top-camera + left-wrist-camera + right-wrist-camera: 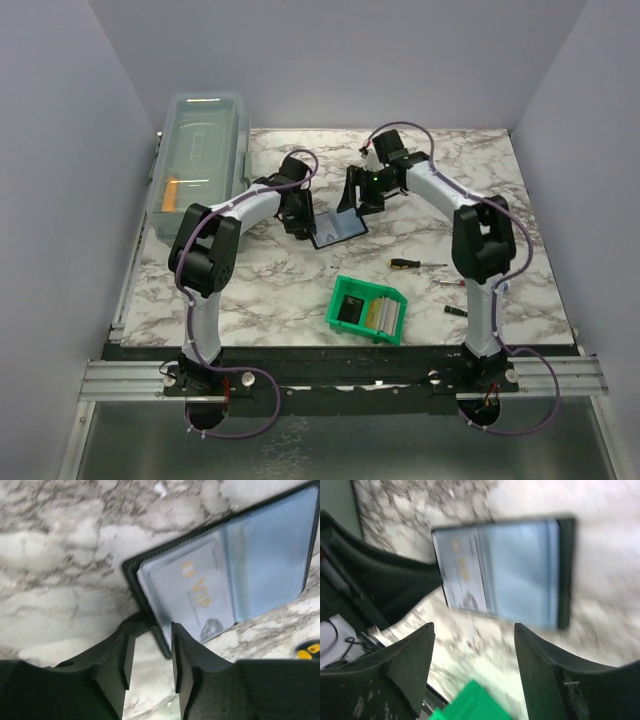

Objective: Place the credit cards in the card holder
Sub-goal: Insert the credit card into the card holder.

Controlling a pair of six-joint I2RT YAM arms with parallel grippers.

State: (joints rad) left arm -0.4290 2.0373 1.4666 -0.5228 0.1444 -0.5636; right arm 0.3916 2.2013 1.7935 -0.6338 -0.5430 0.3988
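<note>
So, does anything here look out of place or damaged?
Nothing spilled or damaged. The card holder lies open, askew to the table edges, with one card seated in a pocket. Loose screwdrivers lie right of the green bin.

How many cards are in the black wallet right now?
1. A pale card marked VIP sits in the card holder's pocket nearest the left end effector; the other pocket looks empty. More could hide behind it.
</note>
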